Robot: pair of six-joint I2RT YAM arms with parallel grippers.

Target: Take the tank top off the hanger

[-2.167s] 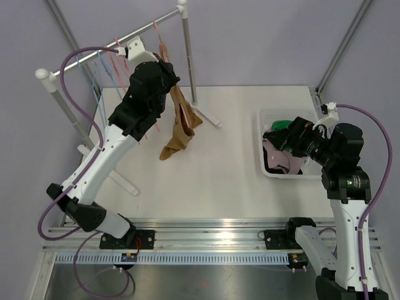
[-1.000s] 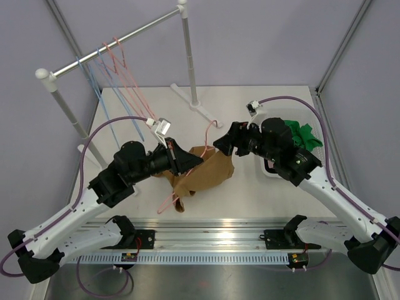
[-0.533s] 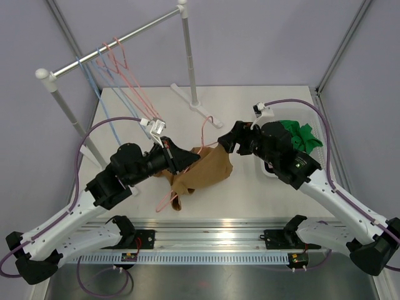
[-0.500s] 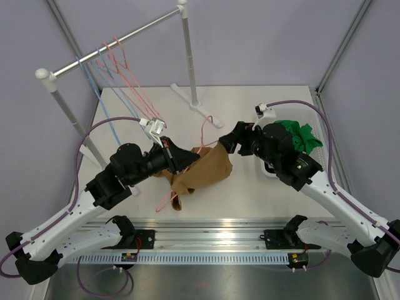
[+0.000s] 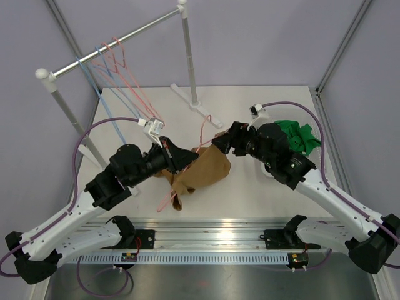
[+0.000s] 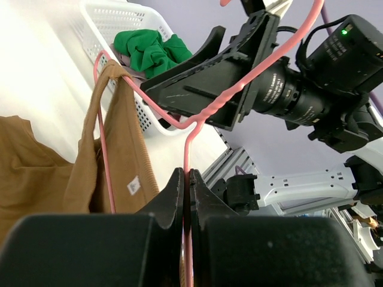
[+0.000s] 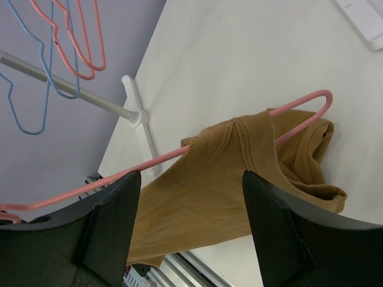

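Left gripper (image 6: 187, 179) at bottom centre, jaws pressed together on the upright wire of a pink wire hanger (image 6: 222, 100). A brown ribbed tank top (image 6: 122, 155) hangs by one strap over the hanger's left bend, with a small white label (image 6: 134, 184) showing. Behind it is the black right gripper (image 6: 164, 89), fingers spread, close to the hanger; contact cannot be judged. A white plastic mesh basket (image 6: 114, 12) holds a green cloth (image 6: 149, 51).

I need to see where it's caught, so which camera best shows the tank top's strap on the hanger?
Right wrist: the strap loops over the pink hanger near its bend. Left wrist shows it from farther away and partly. Top external shows only the bunched tank top.
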